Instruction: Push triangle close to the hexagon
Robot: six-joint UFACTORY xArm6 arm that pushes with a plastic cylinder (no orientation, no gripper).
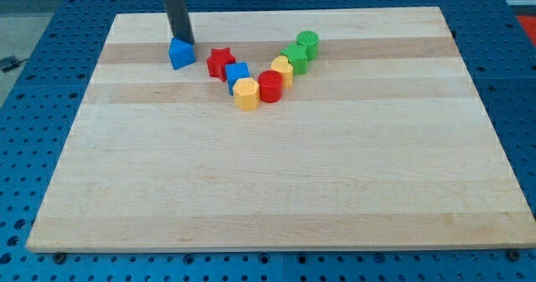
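Note:
The blue triangle block (pixel 180 54) lies near the board's top left. My tip (pixel 183 42) sits right at its top edge, touching or almost touching it. The yellow hexagon (pixel 246 93) lies to the lower right of the triangle, at the bottom of a V-shaped cluster. A red star (pixel 220 62) and a blue cube (pixel 238 74) lie between the triangle and the hexagon.
A red cylinder (pixel 270 87) touches the hexagon's right side. A yellow block (pixel 283 69), a green star-like block (pixel 295 54) and a green cylinder (pixel 307 42) run up to the right. The wooden board (pixel 276 190) lies on a blue perforated table.

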